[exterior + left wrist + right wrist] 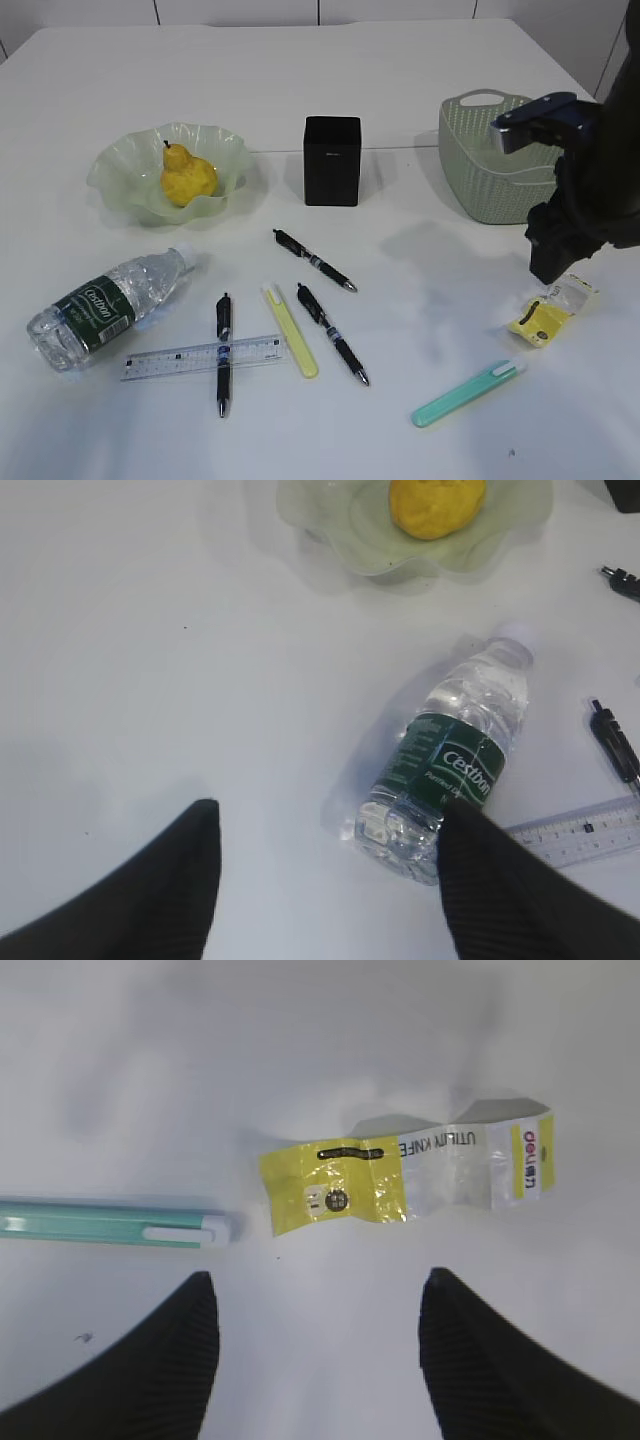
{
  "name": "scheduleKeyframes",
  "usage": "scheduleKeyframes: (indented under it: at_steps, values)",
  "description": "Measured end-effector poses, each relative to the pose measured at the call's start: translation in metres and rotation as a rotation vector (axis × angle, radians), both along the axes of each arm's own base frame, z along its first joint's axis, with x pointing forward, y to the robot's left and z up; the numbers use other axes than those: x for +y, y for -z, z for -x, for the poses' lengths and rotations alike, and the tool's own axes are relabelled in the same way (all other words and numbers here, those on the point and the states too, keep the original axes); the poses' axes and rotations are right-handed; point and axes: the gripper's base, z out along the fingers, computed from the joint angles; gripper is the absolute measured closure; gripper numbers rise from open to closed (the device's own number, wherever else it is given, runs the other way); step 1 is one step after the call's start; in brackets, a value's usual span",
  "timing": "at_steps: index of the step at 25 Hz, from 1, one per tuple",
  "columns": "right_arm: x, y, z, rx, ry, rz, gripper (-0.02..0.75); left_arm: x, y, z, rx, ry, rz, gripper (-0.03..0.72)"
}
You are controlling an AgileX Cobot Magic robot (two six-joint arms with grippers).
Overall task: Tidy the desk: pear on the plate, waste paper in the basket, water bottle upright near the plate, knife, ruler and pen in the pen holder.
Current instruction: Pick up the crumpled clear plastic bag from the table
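Observation:
The pear (pixel 186 177) sits in the plate (pixel 120 170). The water bottle (pixel 105 305) lies on its side, and my open, empty left gripper (pixel 330 815) hovers well away from it (pixel 450 760). My right gripper (pixel 320 1278), also open and empty, hangs above the desk just short of the waste paper (pixel 400 1175) (pixel 552 310), which lies flat beside the arm. A teal knife (pixel 110 1223) and a yellow knife (pixel 291 329) lie loose. The ruler (pixel 200 357) lies under a pen (pixel 223 352); two more pens (pixel 313 260) (pixel 332 333) lie nearby. Pen holder (pixel 332 160) and basket (pixel 490 160) stand at the back.
The right arm (pixel 580 190) stands in front of the basket's right side. The left arm is out of the exterior view. Bare desk (pixel 430 290) lies between the pens and the waste paper.

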Motion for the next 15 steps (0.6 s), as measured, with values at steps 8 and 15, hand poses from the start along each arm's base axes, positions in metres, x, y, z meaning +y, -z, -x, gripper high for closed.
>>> scheduleKeyframes:
  at_steps: [8, 15]
  values:
    - [-0.006, 0.043, -0.018, 0.061, -0.091, 0.11, 0.24, 0.0, 0.0, 0.0, 0.0, 0.0, 0.0, 0.219]
    - [-0.007, 0.059, -0.028, 0.036, -0.121, 0.14, 0.241, 0.0, 0.0, 0.0, 0.006, 0.001, 0.0, 0.224]
